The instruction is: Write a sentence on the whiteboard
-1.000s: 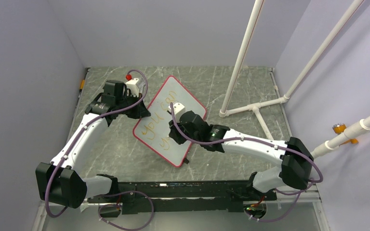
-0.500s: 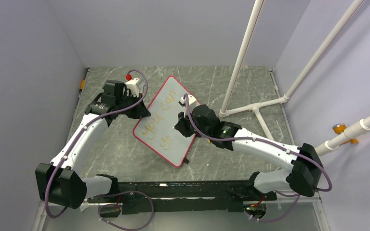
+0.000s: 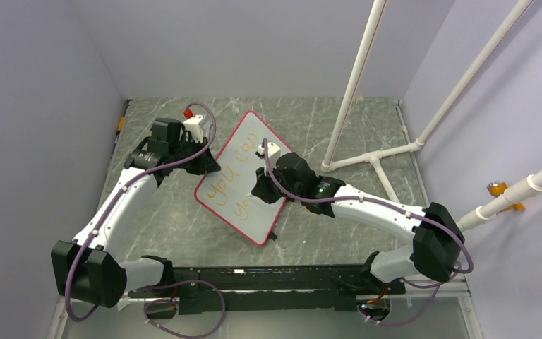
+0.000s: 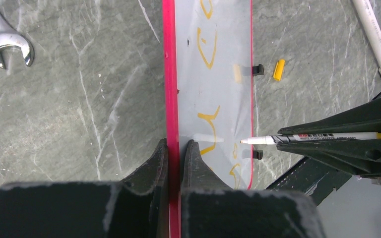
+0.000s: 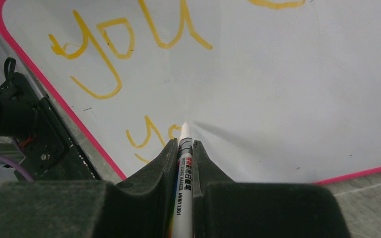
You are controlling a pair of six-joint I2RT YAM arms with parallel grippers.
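The whiteboard (image 3: 257,145) lies slantwise at the middle of the table, white with a red-pink frame. My left gripper (image 4: 175,144) is shut on its left frame edge (image 4: 170,89), one finger on each side. The sentence (image 5: 129,44) is in orange marker: "you can" on the first line and "yo" begun below it (image 5: 151,133). My right gripper (image 5: 185,144) is shut on a white marker (image 5: 184,168). The marker's tip rests on the board just right of that "yo". From above, the right gripper (image 3: 260,189) hides part of the lower line.
A silver wrench (image 4: 2,37) lies on the marble table left of the board. A yellow marker cap (image 4: 278,69) sits past the board's far edge, by a black clip (image 4: 258,69). A white pipe frame (image 3: 367,159) stands at the right.
The right gripper with the marker moved right along the second line, then came back a little to the left. The left gripper and the board have stayed put.
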